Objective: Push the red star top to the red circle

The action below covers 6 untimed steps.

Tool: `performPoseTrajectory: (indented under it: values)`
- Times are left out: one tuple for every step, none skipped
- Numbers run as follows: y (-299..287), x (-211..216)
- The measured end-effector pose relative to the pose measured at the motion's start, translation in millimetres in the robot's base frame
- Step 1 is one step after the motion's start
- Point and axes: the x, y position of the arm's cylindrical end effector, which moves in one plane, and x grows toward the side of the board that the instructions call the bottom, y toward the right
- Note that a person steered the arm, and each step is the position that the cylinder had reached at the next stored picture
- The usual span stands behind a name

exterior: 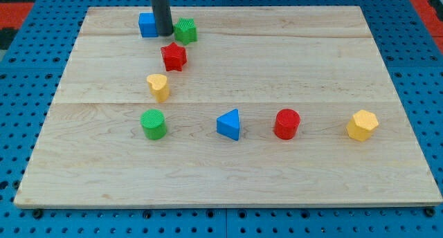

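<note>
Tip down on table at view's top, between blue block at 9 o'clock and green star at 3 o'clock. No end effector fitted, only rod, so no open or closed state. Red star just below tip at 5 o'clock, apart. Red circle well apart, 4 o'clock from star. Yellow heart at star's 7 o'clock.

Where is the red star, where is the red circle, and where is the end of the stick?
red star (174, 57): camera view, middle of its top face.
red circle (286, 123): camera view, centre of the block.
my tip (165, 34): camera view, rod's very end, between blue block (147, 25) and green block (185, 31).
</note>
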Motion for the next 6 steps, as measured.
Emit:
performPoseTrajectory:
  values:
    - [22.8, 58.0]
    - [22.5, 101.6]
    - [71.0, 104.0]
    - [93.6, 113.5]
    - [155.6, 123.3]
    - [193.1, 151.8]
